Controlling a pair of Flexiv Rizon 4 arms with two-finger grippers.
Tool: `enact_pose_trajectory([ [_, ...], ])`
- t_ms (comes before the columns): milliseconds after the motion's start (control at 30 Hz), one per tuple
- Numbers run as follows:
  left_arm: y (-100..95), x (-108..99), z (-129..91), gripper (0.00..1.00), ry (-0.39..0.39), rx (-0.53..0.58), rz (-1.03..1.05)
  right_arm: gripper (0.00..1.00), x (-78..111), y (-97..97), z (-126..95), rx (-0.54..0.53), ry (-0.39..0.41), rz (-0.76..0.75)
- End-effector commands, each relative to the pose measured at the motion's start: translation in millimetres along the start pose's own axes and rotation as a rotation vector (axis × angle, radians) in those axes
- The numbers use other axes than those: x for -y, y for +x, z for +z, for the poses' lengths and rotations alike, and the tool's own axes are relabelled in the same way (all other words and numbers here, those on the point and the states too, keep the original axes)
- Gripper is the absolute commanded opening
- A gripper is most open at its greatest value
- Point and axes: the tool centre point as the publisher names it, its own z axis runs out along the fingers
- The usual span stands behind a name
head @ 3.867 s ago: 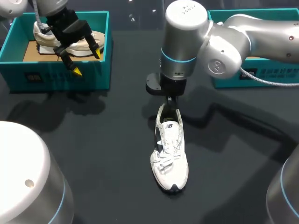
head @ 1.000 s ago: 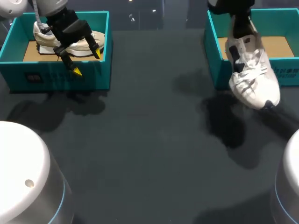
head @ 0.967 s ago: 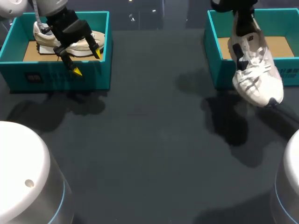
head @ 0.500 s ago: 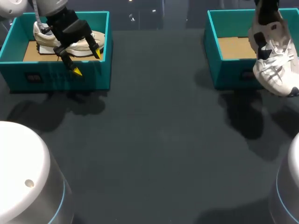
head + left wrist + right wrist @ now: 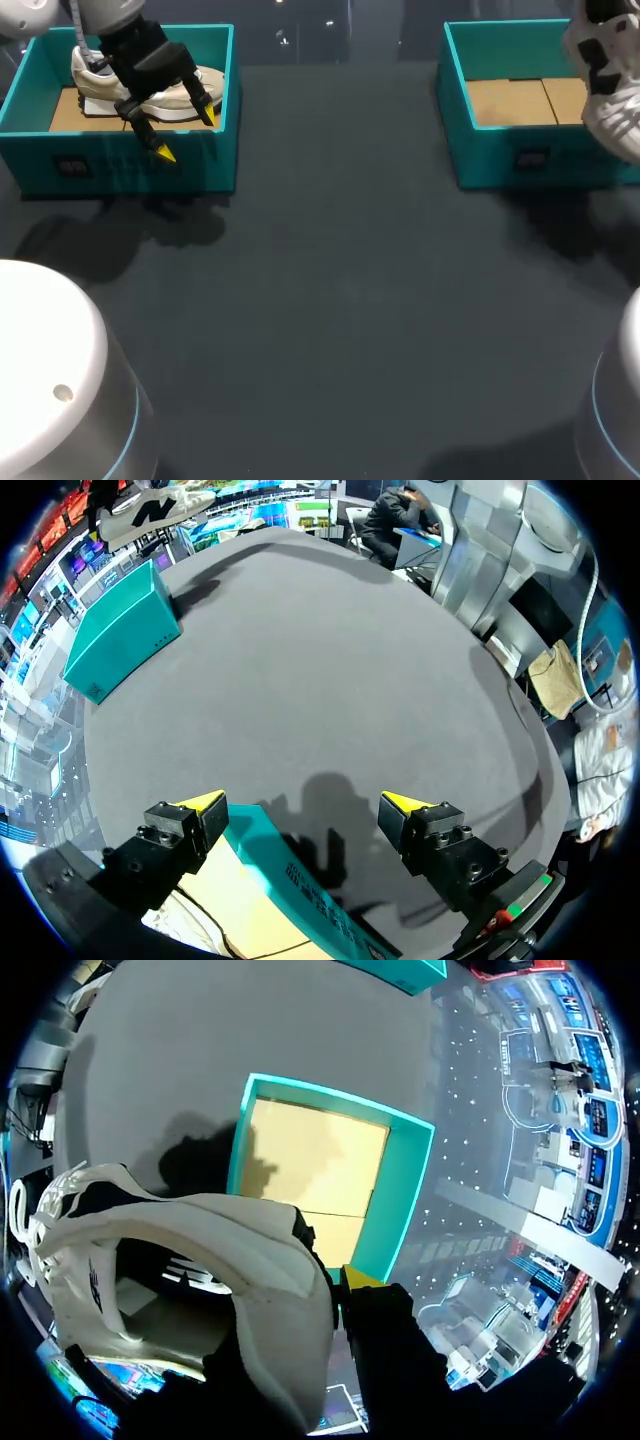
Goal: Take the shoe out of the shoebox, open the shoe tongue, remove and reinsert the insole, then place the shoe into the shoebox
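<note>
A white shoe (image 5: 612, 85) hangs toe-down at the far right, over the right end of the right teal shoebox (image 5: 500, 160), whose cardboard floor is bare. In the right wrist view my right gripper (image 5: 338, 1285) is shut on the white shoe (image 5: 200, 1250) at its heel collar, with the shoebox (image 5: 405, 1195) below; one finger is hidden inside the shoe. My left gripper (image 5: 188, 135) stands open over the front wall of the left teal shoebox (image 5: 120, 165), where a beige shoe (image 5: 180, 100) lies. The left gripper (image 5: 302, 802) holds nothing above that wall (image 5: 300, 875).
The dark table (image 5: 340, 290) stretches between the two boxes. My arms' pale round bases rise at the near left (image 5: 50, 380) and near right (image 5: 615, 400) corners.
My right arm has carried the white shoe to the right and farther back, from in front of the right shoebox to over its right end. The left arm has kept still.
</note>
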Motion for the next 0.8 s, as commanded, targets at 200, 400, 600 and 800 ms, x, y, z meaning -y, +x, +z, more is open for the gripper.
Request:
enact_pose_trajectory([
  [200, 1.0, 0.3, -0.2, 1.0, -0.002, 0.001, 0.0, 0.0, 39.3, -54.0, 45.5, -0.046, -0.07, 0.017],
  [400, 1.0, 0.3, -0.2, 1.0, -0.002, 0.001, 0.0, 0.0, 61.1, -60.2, 56.4, -0.072, -0.048, 0.06],
  [600, 1.0, 0.3, -0.2, 1.0, -0.002, 0.001, 0.0, 0.0, 87.8, -45.7, 67.8, -0.149, -0.053, 0.408],
  [800, 1.0, 0.3, -0.2, 1.0, -0.002, 0.001, 0.0, 0.0, 101.7, -29.7, 78.0, -0.175, -0.058, 0.699],
])
